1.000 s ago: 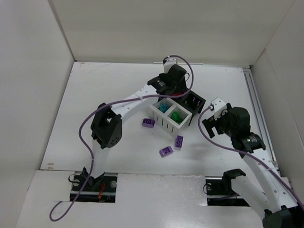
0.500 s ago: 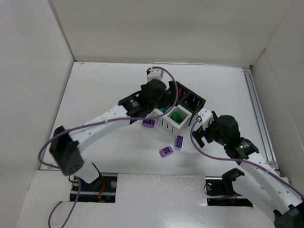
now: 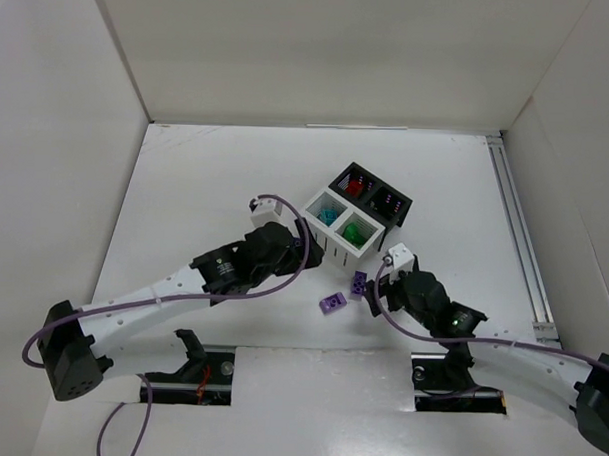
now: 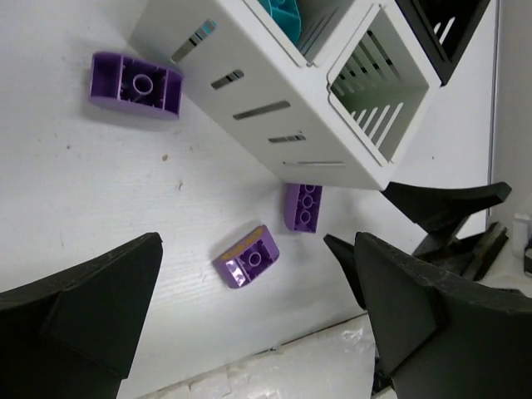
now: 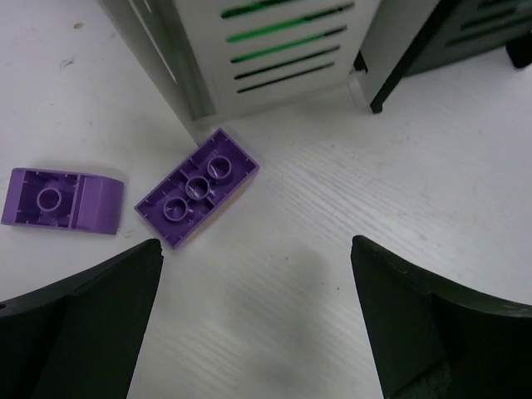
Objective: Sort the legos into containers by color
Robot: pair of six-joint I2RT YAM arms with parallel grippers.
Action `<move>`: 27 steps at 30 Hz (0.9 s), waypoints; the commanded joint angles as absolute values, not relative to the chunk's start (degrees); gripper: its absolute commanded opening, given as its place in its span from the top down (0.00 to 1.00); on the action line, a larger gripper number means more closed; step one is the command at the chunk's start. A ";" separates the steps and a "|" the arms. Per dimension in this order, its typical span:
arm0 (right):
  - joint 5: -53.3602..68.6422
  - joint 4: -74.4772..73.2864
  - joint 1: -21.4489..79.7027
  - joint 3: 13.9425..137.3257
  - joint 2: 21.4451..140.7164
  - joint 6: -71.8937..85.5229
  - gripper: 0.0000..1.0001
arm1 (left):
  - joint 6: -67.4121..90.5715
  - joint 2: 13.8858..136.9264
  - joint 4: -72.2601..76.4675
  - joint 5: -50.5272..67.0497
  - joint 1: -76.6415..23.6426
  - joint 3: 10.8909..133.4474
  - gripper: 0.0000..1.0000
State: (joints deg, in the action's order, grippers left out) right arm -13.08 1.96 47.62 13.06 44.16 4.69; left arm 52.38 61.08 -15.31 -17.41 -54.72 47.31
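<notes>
The containers [image 3: 319,239] stand mid-table: two white bins holding teal [image 3: 328,216] and green [image 3: 355,232] legos, and two black bins, one with red legos [image 3: 354,187]. Three purple legos lie on the table. Two lie near the bins [image 3: 332,302] [image 3: 359,283] and also show in the left wrist view [image 4: 248,256] [image 4: 304,207]. The third lies left of the white bin [image 4: 137,83]. My left gripper [image 3: 300,250] [image 4: 258,324] is open and empty beside the white bins. My right gripper [image 3: 372,290] [image 5: 258,324] is open and empty, low beside a purple brick [image 5: 198,198]; another purple brick [image 5: 62,201] lies left of it.
White walls enclose the table on the left, back and right. A rail [image 3: 515,225] runs along the right side. The white bin's slatted wall [image 5: 249,50] and a black bin's corner [image 5: 449,41] stand just beyond my right gripper.
My left arm has pulled back from over the bins and come to their near-left side. My right arm has swung left and down next to the two purple bricks.
</notes>
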 commanded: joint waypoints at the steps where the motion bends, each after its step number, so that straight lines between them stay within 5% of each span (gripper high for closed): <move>1: -21.09 14.92 50.18 11.07 44.99 16.78 0.00 | 55.63 57.83 -16.17 -16.35 -55.90 47.03 0.00; 17: -24.60 18.28 56.25 17.41 70.05 26.88 0.02 | 60.81 48.00 -19.60 -17.57 -57.13 42.10 0.00; 27: -29.71 8.00 57.30 17.40 68.29 33.49 0.53 | 61.96 46.85 -20.74 -19.16 -57.13 39.99 0.00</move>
State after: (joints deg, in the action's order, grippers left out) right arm -28.32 12.29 56.73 16.80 68.71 29.93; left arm 61.23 47.72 -20.86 -17.65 -56.90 40.36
